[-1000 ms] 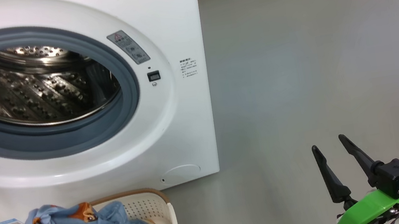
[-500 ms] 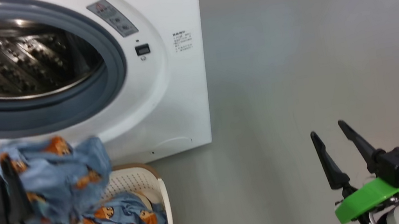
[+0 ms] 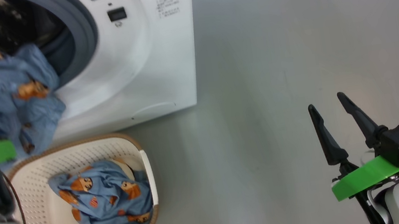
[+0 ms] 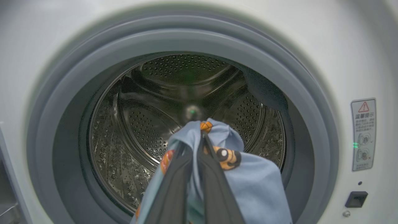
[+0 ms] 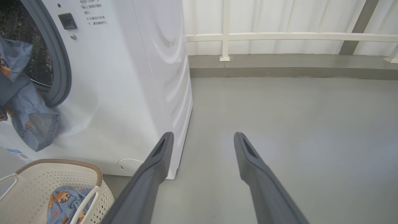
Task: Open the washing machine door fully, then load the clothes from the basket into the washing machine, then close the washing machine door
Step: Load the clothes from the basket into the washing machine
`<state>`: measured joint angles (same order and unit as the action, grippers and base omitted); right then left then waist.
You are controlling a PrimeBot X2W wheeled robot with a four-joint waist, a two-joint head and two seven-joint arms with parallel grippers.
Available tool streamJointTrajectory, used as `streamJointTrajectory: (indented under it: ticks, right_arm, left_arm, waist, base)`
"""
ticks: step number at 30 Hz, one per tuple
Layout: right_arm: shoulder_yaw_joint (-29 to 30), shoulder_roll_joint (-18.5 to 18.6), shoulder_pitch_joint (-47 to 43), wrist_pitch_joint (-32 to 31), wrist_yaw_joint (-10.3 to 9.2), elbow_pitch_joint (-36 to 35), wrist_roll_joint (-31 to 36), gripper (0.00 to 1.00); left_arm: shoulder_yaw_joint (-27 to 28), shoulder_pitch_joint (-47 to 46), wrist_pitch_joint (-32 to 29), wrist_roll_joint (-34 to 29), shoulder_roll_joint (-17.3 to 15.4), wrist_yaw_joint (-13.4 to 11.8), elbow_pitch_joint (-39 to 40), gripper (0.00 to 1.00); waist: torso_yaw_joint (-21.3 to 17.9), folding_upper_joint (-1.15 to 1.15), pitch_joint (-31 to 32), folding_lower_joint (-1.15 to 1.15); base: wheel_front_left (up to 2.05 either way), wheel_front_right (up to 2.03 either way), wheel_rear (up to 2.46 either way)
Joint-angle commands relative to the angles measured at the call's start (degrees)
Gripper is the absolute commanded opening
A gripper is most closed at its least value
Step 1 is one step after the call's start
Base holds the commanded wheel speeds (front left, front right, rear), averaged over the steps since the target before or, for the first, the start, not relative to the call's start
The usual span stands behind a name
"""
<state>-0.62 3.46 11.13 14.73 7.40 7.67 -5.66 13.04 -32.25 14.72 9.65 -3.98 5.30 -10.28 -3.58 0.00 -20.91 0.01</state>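
My left gripper [image 4: 201,137] is shut on a light blue garment [image 3: 3,94] with orange-brown figures. It holds the cloth in the air in front of the open mouth of the washing machine [image 3: 159,54], facing the steel drum [image 4: 149,130] inside the grey gasket [image 4: 56,109]. The cloth hangs down over the machine's front [image 5: 28,118]. A second such garment [image 3: 105,197] lies in the cream basket [image 3: 70,147] on the floor below. My right gripper [image 3: 325,101] stands open over bare floor, far right of the machine. The edge of the open door shows at the left of the left wrist view.
Grey floor [image 3: 274,57] stretches to the right of the machine. In the right wrist view a white railing [image 5: 279,37] and a low kerb run along the back. The round filter cap [image 5: 129,165] sits low on the machine's front, just above the basket [image 5: 62,161].
The head camera has tilted down. My left gripper has lifted the garment out of the basket and up to the drum mouth. One garment stays in the basket. The right gripper has moved a little down and sideways.
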Motion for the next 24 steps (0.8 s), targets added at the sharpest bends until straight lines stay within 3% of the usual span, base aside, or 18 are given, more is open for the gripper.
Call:
streamJointTrajectory:
  ticks: [1, 9, 17, 24]
  right_arm:
    - [-0.96, 0.14, 1.25, 0.27, 0.09, -1.6, -0.08, 1.0]
    - [-1.06, 0.06, 3.17, 0.27, 0.09, -2.77, -0.39, 1.0]
    - [-1.16, -0.08, 4.32, 0.27, 0.09, -2.98, -0.94, 1.0]
    - [-2.98, -0.25, 5.42, 0.27, 0.09, -2.65, -1.9, 1.0]
  left_arm:
    - [1.87, -2.19, 0.28, -0.5, -2.53, 0.39, 0.5, 0.0]
    - [2.86, -12.41, 0.28, -1.83, -4.66, 0.75, -8.45, 0.0]
    - [0.85, -24.98, -0.18, -1.62, -7.13, 1.23, -22.37, 0.0]
    - [-1.69, -35.5, -5.03, -1.13, -10.56, 1.73, -32.8, 0.0]
  waist:
    - [-0.7, 0.0, -3.71, -0.01]
    - [-1.49, 0.0, -10.42, -0.01]
    - [-1.48, 0.0, -15.92, -0.01]
    - [-2.03, 0.0, -19.04, -0.01]
  base:
    - [0.0, 0.0, 0.0]
    - [0.0, 0.0, 0.0]
    - [0.0, 0.0, 0.0]
    - [0.0, 0.0, 0.0]
